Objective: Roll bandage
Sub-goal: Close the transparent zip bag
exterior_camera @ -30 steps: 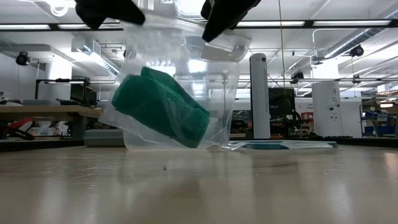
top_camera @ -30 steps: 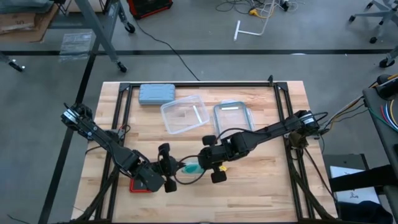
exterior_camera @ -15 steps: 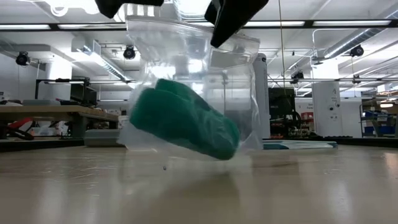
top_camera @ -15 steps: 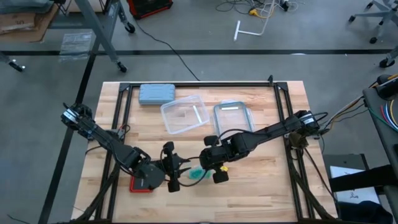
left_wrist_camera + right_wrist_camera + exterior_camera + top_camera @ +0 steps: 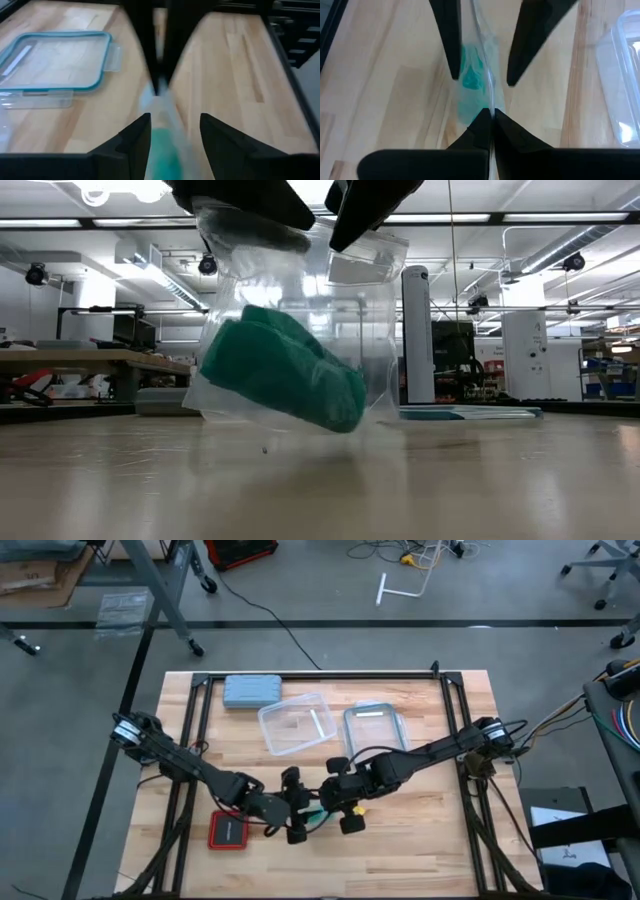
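Your right claw point(image 5: 489, 117) is pinched together on the top edge of a clear bag point(image 5: 300, 330), holding it up. Your left claw point(image 5: 170, 131) sits at the bag's other side with its fingers point(image 5: 132, 140) spread apart, bag between them, not clamped. In the high view the two claws meet at the front middle of the surface point(image 5: 420, 825), left claw point(image 5: 297, 808) just beside right claw point(image 5: 340, 805).

The bandage point(image 5: 285, 370) is inside the bag, a teal-green bundle, tilted, sagging toward the bag's bottom. In the low view the bag hangs with its lower end at or just above the surface; you can't tell if it touches. The bandage shows as a sliver of green between the claws from above point(image 5: 314, 814).

Behind the claws: a clear tub point(image 5: 295, 723) and a teal-rimmed lid point(image 5: 374, 728) side by side, a grey-blue case point(image 5: 252, 690) near the back left corner. A red item point(image 5: 227, 831) lies on the surface under the left arm.
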You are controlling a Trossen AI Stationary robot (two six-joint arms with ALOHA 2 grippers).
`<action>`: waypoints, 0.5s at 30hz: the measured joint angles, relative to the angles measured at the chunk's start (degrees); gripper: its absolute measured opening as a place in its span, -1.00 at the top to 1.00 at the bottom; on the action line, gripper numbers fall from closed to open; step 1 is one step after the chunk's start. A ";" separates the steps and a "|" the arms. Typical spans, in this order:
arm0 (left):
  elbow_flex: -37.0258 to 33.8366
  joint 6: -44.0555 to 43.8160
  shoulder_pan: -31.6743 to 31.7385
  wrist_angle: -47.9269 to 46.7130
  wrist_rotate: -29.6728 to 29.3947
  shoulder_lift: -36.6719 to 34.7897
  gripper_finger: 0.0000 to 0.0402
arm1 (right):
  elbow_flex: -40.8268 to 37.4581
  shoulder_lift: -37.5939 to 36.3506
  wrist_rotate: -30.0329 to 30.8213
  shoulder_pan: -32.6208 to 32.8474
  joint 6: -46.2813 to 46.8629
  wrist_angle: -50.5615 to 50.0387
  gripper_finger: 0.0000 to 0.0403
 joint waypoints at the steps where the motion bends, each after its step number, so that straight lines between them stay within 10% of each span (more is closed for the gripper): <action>1: 0.12 -0.11 0.21 0.10 -0.03 0.20 0.21 | 0.02 0.00 0.00 0.00 0.00 0.07 1.00; 8: 0.19 4.68 0.27 -0.16 0.01 0.93 0.87 | 0.02 0.00 -0.02 -0.02 -0.32 0.02 1.00; 15: 0.19 6.08 -0.48 -0.73 -0.19 0.91 1.00 | 0.13 0.00 -0.26 -0.02 0.34 -3.37 1.00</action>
